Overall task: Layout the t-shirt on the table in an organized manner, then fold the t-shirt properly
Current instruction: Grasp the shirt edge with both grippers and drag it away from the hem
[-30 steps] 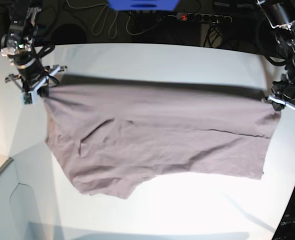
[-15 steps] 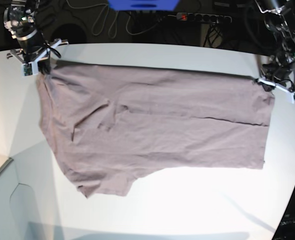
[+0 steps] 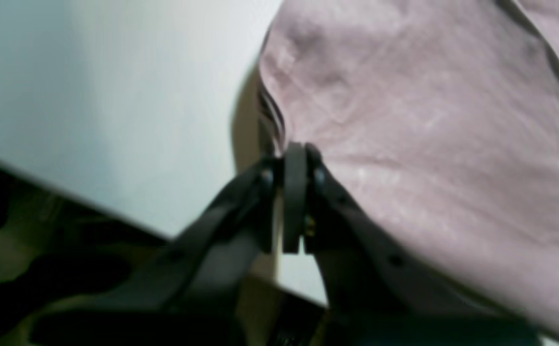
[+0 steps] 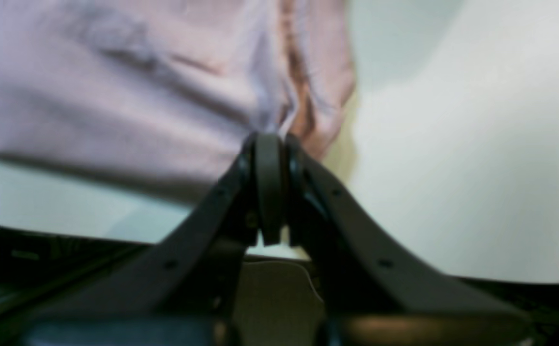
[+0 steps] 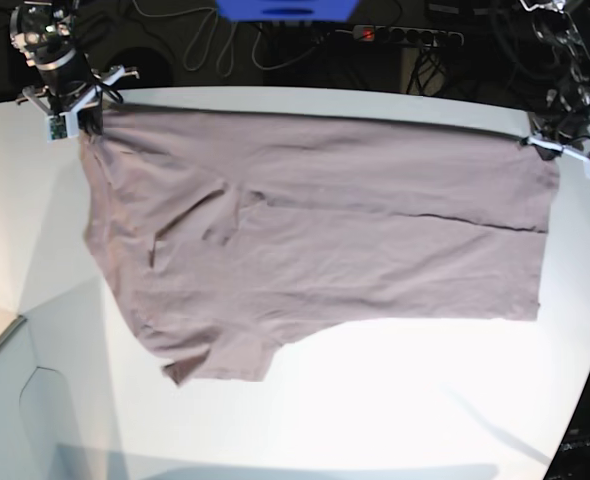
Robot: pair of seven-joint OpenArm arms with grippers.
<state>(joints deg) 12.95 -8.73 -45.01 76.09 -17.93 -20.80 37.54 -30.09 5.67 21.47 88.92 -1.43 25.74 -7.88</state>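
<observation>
My left tool [image 5: 558, 150] is clamped tight on one far corner of the t-shirt [image 5: 315, 250], and my right tool [image 5: 73, 112] is pinched shut on the opposite far corner; both wrist views show cloth bunched between closed tips. Compared with a second ago, I have carried both corners toward the far edge of the tabletop [image 5: 375, 420], so the held edge now runs nearly straight along it. The shirt lies spread much flatter, with a few creases left of centre and one sleeve trailing toward the near left.
</observation>
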